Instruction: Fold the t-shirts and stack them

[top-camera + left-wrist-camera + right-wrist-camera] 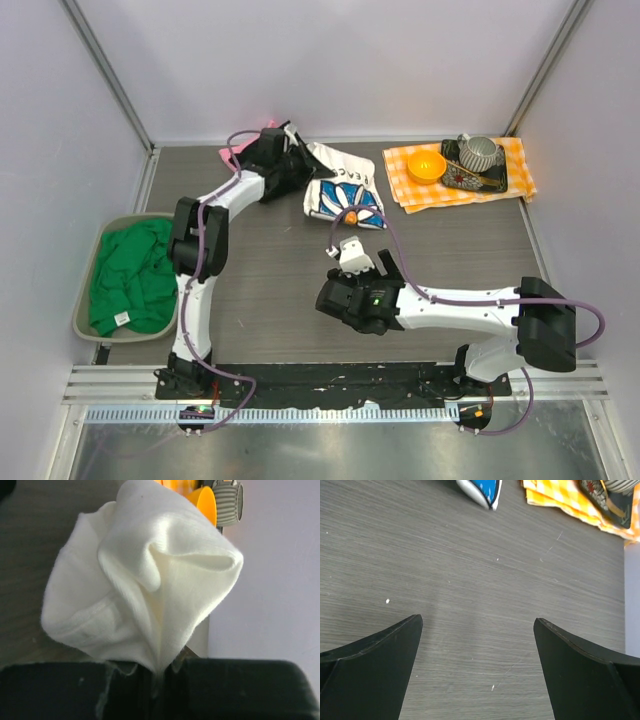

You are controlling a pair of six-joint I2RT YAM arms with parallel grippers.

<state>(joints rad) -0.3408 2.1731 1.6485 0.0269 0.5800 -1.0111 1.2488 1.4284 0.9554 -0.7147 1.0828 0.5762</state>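
Step in hand: stacking the daisy t-shirt, bunched just beside the checked cloth. Left tool pinches a white fold of it. Right tool stands wide apart, empty, well clear of the cloth. Next, probably: the left tool lays the shirt on the pile.

Left tool at daisy tee — green tee aside

Dark grey wood-grain tabletop was boxed on 3 sides by plain white panel walls w/ slim grey metal corner posts; ribbed aluminium rail ran along near edge.
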